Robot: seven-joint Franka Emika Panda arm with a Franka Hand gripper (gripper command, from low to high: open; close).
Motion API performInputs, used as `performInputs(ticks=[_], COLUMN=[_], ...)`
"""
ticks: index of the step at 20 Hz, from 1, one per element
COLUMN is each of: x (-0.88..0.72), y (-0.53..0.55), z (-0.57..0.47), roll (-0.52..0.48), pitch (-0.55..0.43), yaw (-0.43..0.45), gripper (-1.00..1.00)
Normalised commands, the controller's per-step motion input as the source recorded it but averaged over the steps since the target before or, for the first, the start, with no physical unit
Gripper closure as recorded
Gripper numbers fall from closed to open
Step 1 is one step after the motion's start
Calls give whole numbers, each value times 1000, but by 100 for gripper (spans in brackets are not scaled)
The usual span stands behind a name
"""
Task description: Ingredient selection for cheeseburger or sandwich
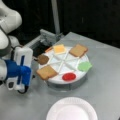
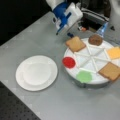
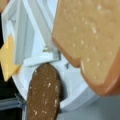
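Note:
The ingredients lie in a white divided tray (image 1: pixel 66 63) (image 2: pixel 87 58): two tan bread squares (image 1: pixel 46 72) (image 1: pixel 78 50), a brown patty (image 1: pixel 43 59), yellow cheese (image 1: pixel 59 48), green lettuce (image 1: pixel 84 66) and a red disc (image 1: pixel 69 76). My gripper (image 1: pixel 34 68) (image 2: pixel 64 33) hovers just off the tray's edge, open and holding nothing, nearest the overhanging bread (image 2: pixel 75 43) and the patty (image 2: pixel 95 39). In the wrist view that bread (image 3: pixel 92 42) fills the upper right, with the patty (image 3: pixel 43 92) below and the cheese (image 3: pixel 8 60) at the left. No cheeseburger or sandwich is in view.
A white paper plate (image 1: pixel 72 110) (image 2: pixel 36 72) sits bare on the grey table, apart from the tray. A metal frame (image 1: pixel 47 36) stands behind the tray at the table's edge. The arm's white body (image 1: pixel 7 22) fills a front view's left.

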Motion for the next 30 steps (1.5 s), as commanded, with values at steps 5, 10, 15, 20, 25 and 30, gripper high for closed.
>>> performInputs(ticks=[5,10,15,20,25,30], x=[279,316,350,359,318,245], y=[-442,-422,-381,-374,-346,-274], z=[-227,-299,-295,-226,-180,-154], roll=[471,383,365,345,316,302], pitch=[-126,-151,-149,-141,-133,-133], yaw=[180,198,207,216,188,152], gripper=[-100,-100,-100,-100,-100,-100])
